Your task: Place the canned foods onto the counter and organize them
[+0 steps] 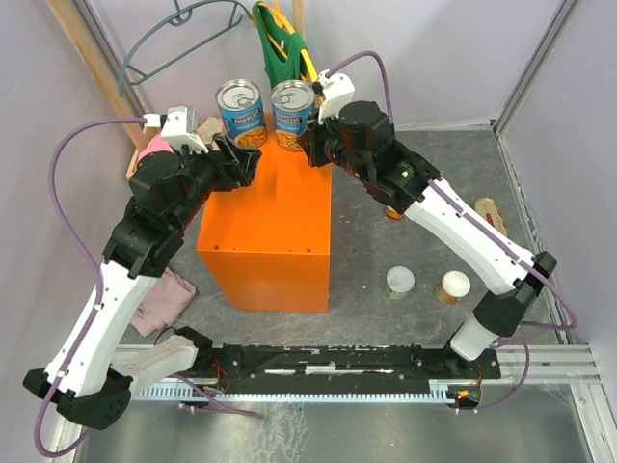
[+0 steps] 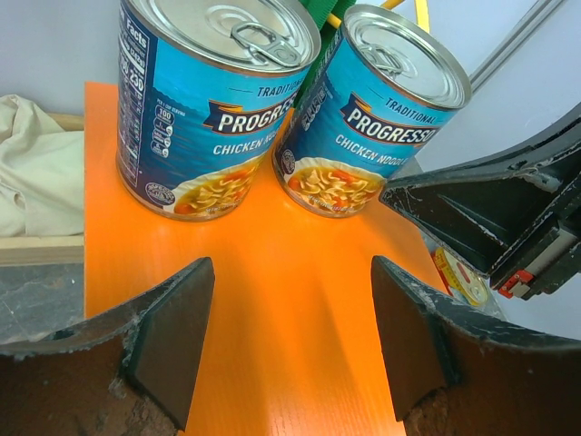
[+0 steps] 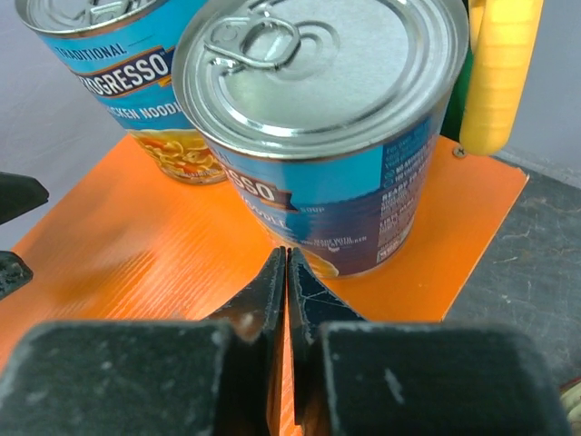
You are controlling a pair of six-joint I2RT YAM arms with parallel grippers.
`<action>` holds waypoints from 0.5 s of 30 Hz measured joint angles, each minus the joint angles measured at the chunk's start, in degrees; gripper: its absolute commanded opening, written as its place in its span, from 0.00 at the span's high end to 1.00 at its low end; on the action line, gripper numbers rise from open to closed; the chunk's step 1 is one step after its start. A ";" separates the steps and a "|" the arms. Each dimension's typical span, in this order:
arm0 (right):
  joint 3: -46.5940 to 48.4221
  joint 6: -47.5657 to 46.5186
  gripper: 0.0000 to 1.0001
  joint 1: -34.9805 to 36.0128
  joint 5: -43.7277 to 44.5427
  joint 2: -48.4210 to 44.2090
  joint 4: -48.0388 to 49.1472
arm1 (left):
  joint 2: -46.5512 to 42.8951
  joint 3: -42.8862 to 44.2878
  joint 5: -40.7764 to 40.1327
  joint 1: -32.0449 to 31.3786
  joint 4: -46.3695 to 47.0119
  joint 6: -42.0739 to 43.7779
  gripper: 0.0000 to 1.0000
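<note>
Two tall blue-labelled cans stand side by side at the far end of the orange counter: the left can and the right can. My left gripper hovers open and empty over the counter, just short of the left can and the right can. My right gripper is shut and empty, its tips right at the base of the right can. Two small white-lidded cans stand on the table at the right. One oval tin lies farther right; another is partly hidden under the right arm.
A wooden tray with clothes sits left of the counter. A pink cloth lies by the left arm. Green and yellow items hang behind the cans, close to the right can. Walls enclose the back and sides.
</note>
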 measured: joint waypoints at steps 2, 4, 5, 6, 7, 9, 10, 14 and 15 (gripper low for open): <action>-0.79 0.44 0.80 -0.07 -0.35 -0.63 -0.11 | -0.13 0.00 -0.04 0.00 -0.02 0.00 0.24; -3.17 1.01 0.73 -0.07 -0.50 -2.49 -0.59 | -0.37 0.00 -0.07 0.00 -0.02 0.00 0.23; -4.42 1.33 0.68 -0.09 -0.52 -3.65 -1.07 | -0.55 0.00 -0.09 0.00 -0.04 0.00 0.23; -6.23 1.55 0.62 -0.09 -0.55 -5.38 -1.68 | -0.70 0.00 -0.09 0.00 -0.04 0.00 0.23; -7.63 1.77 0.55 -0.09 -0.48 -6.95 -2.32 | -0.76 0.00 -0.09 0.00 -0.02 0.00 0.23; -10.03 2.23 0.45 -0.09 0.02 -10.27 -3.93 | -0.83 0.00 -0.07 0.00 -0.02 0.00 0.22; -11.10 2.40 0.41 -0.07 0.70 -12.09 -4.70 | -0.83 0.00 -0.07 0.00 -0.04 0.00 0.22; -12.94 3.15 0.24 -0.09 4.61 -18.03 -8.35 | -0.81 0.00 -0.04 0.00 -0.02 0.00 0.22; -13.16 3.43 0.20 -0.11 6.05 -19.26 -9.20 | -0.81 0.00 -0.02 0.00 -0.04 0.00 0.21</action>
